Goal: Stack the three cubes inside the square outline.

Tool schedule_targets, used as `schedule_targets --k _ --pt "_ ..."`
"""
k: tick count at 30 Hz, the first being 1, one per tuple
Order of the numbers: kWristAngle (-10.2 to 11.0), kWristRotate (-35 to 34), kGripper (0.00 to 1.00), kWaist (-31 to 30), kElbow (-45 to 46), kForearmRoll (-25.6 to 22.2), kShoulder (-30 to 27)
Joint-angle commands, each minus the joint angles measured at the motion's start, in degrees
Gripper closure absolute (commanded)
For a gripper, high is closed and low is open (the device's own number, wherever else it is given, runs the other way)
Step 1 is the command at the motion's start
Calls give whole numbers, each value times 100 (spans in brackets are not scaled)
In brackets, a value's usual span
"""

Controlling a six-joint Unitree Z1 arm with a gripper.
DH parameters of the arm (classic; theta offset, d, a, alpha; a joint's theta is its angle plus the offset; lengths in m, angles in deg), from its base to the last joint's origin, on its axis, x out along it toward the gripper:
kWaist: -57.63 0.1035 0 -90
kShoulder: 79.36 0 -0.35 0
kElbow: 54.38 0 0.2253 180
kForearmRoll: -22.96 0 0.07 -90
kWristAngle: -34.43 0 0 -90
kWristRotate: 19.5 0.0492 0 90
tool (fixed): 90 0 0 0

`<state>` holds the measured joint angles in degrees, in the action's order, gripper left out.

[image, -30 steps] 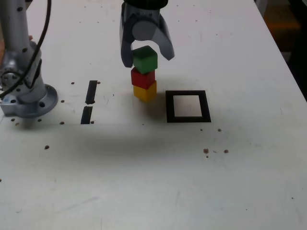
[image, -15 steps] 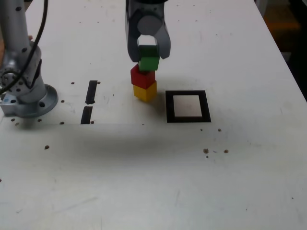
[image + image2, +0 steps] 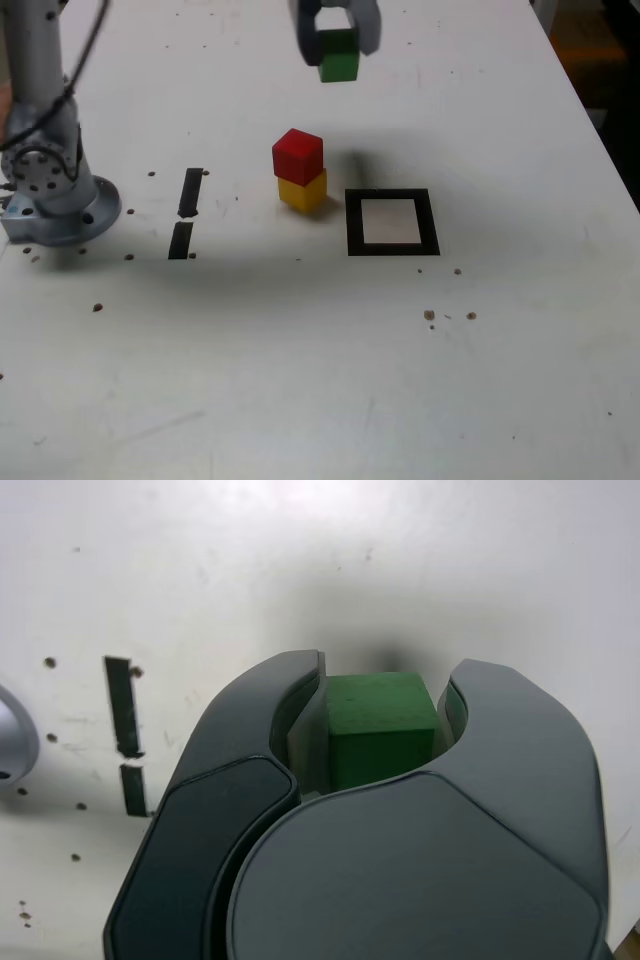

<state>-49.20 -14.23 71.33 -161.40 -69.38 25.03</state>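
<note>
The green cube (image 3: 339,55) hangs high above the table, held in my gripper (image 3: 337,40), which is shut on it. In the wrist view the green cube (image 3: 381,723) sits clamped between the two dark fingers (image 3: 290,715). On the table, the red cube (image 3: 298,155) rests on top of the yellow cube (image 3: 303,190), a two-block stack just to the exterior view's left of the square outline (image 3: 391,222). The outline's white interior holds nothing. The held cube is above and slightly right of the stack.
Two short black strips (image 3: 186,211) lie on the white table (image 3: 300,350) toward the exterior view's left. The arm's grey base (image 3: 45,190) stands at the far left edge. Small dark specks dot the surface. An orange object sits past the table's right edge.
The gripper closed on the green cube, lifted it off the red cube and carried it up and to the exterior view's right. The red and yellow cubes stayed put.
</note>
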Motion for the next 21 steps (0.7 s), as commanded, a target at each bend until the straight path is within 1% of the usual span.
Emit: schedule_targets --k 1,3,6,9,14,17,21 --pt "-151 102 98 102 -57 161 406" --pt "-264 155 97 123 -18 332 647" --pt "-386 201 97 124 140 713 878" --pt "-447 230 97 124 295 1015 960" --pt "-480 237 95 124 524 1310 1009" --pt "-539 247 89 124 616 1414 1051" --pt "-721 295 77 124 693 1447 1183"
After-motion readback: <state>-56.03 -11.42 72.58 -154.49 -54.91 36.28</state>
